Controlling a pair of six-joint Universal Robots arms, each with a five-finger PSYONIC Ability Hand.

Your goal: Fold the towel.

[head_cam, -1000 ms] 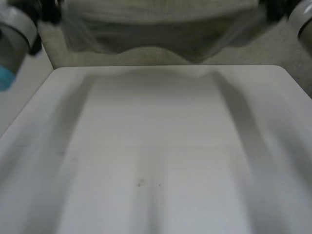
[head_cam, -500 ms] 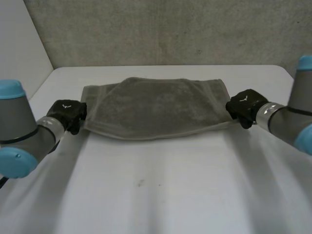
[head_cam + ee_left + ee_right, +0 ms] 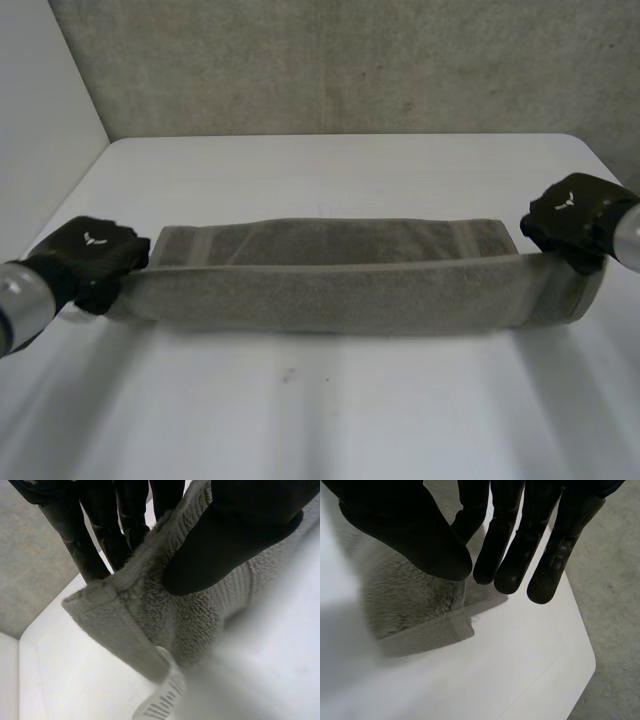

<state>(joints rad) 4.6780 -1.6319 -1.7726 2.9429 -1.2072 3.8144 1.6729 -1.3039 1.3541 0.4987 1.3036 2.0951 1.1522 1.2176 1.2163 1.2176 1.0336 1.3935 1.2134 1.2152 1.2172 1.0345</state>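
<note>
The towel (image 3: 340, 290) lies across the middle of the white surface (image 3: 330, 410) as a long, narrow grey band running left to right. It is doubled lengthwise: a near layer sits over the front of a far layer, whose border stripes show at its left and right ends. The band is drawn out straight between the two hands.

At the left end, the left hand (image 3: 90, 255) holds the towel. In the left wrist view its thumb presses down on the pile near the hemmed corner, with the fingers behind the cloth, so the edge is pinched between them.

At the right end, the towel curls up to the right hand (image 3: 575, 212). In the right wrist view the fingers are nearly straight, the thumb is close against them, and a strip of cloth appears to be nipped between thumb and fingers. The towel's corner hangs above the surface, well short of the surface's right far corner.

Grey carpet (image 3: 330, 70) lies beyond the far edge.
</note>
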